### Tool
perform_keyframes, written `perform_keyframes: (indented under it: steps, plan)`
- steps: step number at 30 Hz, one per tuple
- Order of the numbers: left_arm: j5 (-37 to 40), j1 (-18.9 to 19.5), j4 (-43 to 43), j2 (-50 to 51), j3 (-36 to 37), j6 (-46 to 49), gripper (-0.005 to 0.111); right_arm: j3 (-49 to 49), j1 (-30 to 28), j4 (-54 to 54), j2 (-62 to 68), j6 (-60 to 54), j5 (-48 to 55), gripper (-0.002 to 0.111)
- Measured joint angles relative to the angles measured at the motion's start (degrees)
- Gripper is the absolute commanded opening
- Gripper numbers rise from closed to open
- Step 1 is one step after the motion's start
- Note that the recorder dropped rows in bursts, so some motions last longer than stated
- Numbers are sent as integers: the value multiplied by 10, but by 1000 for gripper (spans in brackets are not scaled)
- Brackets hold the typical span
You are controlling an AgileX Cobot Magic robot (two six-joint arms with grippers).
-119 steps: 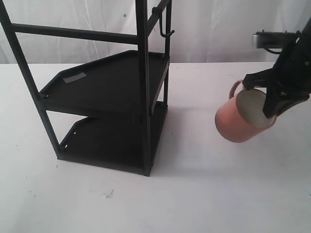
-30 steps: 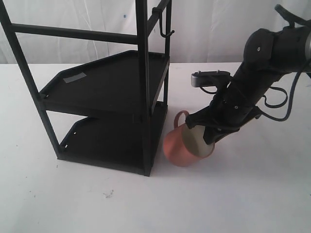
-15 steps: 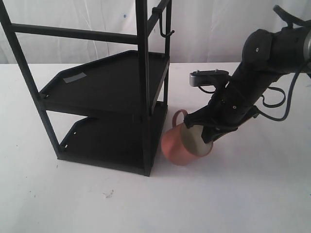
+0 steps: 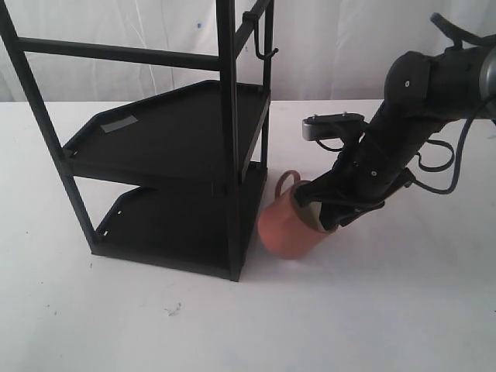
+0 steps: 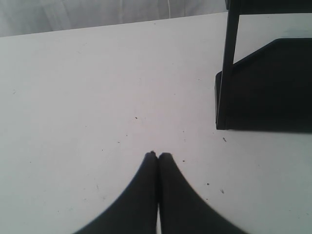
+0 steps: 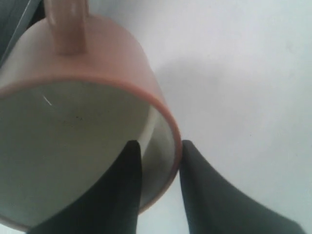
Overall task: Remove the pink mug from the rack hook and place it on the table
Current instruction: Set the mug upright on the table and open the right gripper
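Note:
The pink mug (image 4: 285, 229) rests tilted low on the white table (image 4: 372, 310), just right of the black rack's lower shelf, with its handle up. My right gripper (image 4: 319, 208) is part open around its rim, one finger inside the cream interior and one outside. In the right wrist view the pink mug (image 6: 117, 68) fills the frame, its wall between the right gripper's parted fingers. The rack hook (image 4: 263, 51) hangs bare on the top bar. My left gripper (image 5: 158, 156) is shut on nothing above the table (image 5: 97, 97); it is out of the exterior view.
The black two-shelf rack (image 4: 178, 132) stands at the left and middle of the table, its corner post (image 4: 231, 194) close to the mug. A rack leg (image 5: 226, 73) shows in the left wrist view. Open white tabletop lies in front and to the right.
Over the last seconds the right arm carried the mug from high at the right down and leftward toward the rack. In the last half second the mug shifted slightly and tipped more upright.

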Motion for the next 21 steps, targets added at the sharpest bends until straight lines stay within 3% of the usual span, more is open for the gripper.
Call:
perform_keyframes:
  steps: [3,11,21]
  plan:
    - [0,0,0,0,0,0,0,0,0,0,0,0,-2,26]
    - [0,0,0,0,0,0,0,0,0,0,-3,0,-13,44]
    - [0,0,0,0,0,0,0,0,0,1,-7,0,-15,45]
